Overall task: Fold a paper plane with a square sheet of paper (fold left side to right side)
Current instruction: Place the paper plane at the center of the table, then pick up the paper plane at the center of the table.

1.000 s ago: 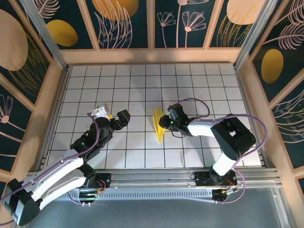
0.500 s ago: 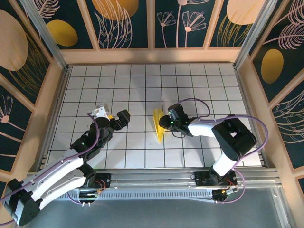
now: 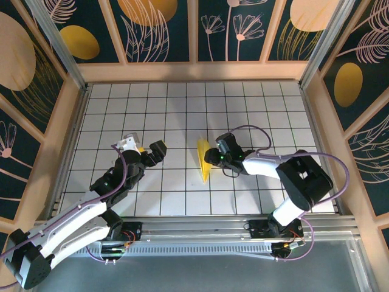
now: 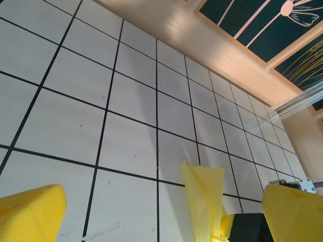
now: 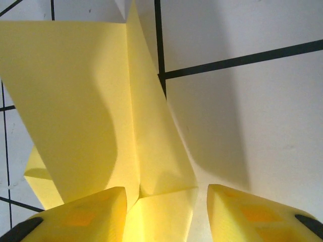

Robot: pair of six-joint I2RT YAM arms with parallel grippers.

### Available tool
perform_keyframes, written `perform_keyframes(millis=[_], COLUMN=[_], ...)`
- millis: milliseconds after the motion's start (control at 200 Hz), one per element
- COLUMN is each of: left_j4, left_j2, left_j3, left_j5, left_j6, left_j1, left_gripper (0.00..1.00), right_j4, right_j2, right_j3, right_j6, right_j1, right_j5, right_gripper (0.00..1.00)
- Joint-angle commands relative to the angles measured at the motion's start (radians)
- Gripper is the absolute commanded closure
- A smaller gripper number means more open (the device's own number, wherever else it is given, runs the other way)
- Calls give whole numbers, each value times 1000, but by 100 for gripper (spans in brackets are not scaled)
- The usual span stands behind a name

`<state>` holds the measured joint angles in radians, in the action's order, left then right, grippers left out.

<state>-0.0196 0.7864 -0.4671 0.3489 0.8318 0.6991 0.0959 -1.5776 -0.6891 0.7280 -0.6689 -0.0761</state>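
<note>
Left pincer (image 3: 144, 148): hanging wide apart over the bench (image 3: 121, 103), well left of the paper, gripping nothing.
Right pincer (image 5: 166, 201): jaws standing apart, not clamping anything as far as I'm seeing.
Risk: that raised flap is looking springy, so the crease could be popping open, or a fingertip snagging it and dragging the sheet askew.
Paper plane (image 3: 203, 159): lying mid-bench as a narrow dart, its edge poking in between the right pincer's fingers.
</note>
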Motion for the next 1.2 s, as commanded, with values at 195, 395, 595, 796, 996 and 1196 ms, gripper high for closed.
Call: perform_keyframes(millis=[195,395,595,796,996,1196], left_j4=[-22,-23,-17,-7,-6,-8], left_j2=[-12,-15,-28,-52,-56,-53], left_j3=[7,8,17,28,32,30], left_j5=[19,23,23,33,38,37], left_j6=[0,-6,-2,-2,1,-3], left_j1=[-5,-4,-4,-4,-4,-4], left_gripper=[1,1,1,1,1,1], right_j4=[-300,-414,-420,-410,-412,-417], right_j2=[156,115,12,-48,-70,-86], right_j3=[-121,-209,-252,-272,-275,-279], right_j6=[-102,-112,-87,-81,-81,-80], right_j1=[-15,-64,-110,-118,-120,-120], right_j5=[66,-12,-10,-12,-4,6], right_gripper=[44,46,51,57,64,71])
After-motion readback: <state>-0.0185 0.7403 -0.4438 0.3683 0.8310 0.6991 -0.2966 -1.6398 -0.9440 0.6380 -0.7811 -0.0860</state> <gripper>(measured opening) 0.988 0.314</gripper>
